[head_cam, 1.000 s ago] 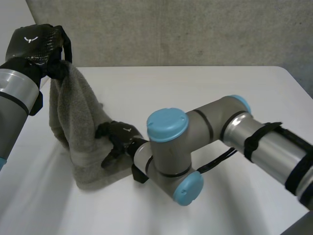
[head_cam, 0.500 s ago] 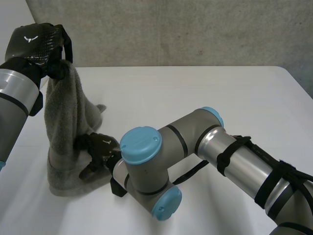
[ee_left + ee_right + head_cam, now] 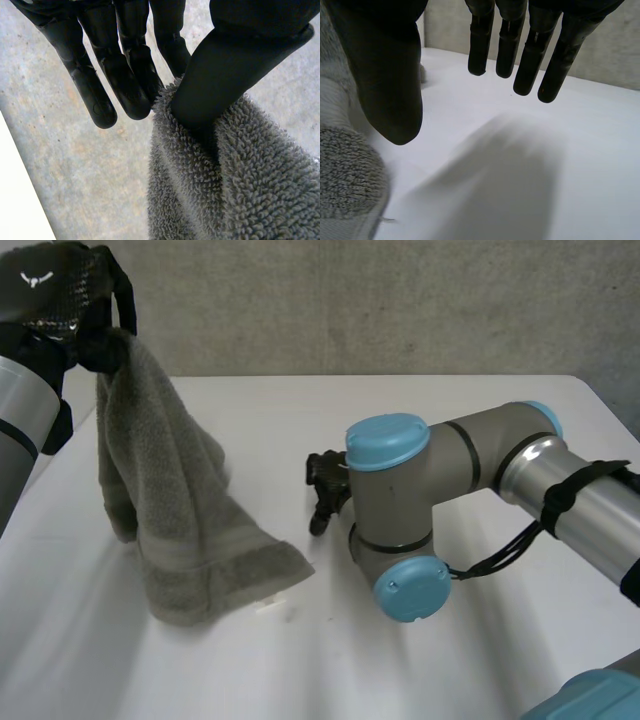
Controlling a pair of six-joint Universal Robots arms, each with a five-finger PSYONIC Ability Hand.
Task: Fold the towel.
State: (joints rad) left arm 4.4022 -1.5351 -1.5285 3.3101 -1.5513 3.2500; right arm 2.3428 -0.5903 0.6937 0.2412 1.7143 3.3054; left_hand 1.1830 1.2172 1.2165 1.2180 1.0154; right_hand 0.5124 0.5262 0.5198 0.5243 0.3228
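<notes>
While my left robot hand [image 3: 55, 305] pinches the towel [image 3: 170, 510] by its top at the upper left of the frame, the cloth hangs down, its lower end on the bench [image 3: 420, 410]. My right robot hand [image 3: 325, 480], mid-frame, has its fingers spread near the towel's lower corner.

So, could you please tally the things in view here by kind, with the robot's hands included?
Grey towel: 1
Black hands: 2, the left hand pinching the towel's top, the right hand open
White table: 1
Total: 4
</notes>
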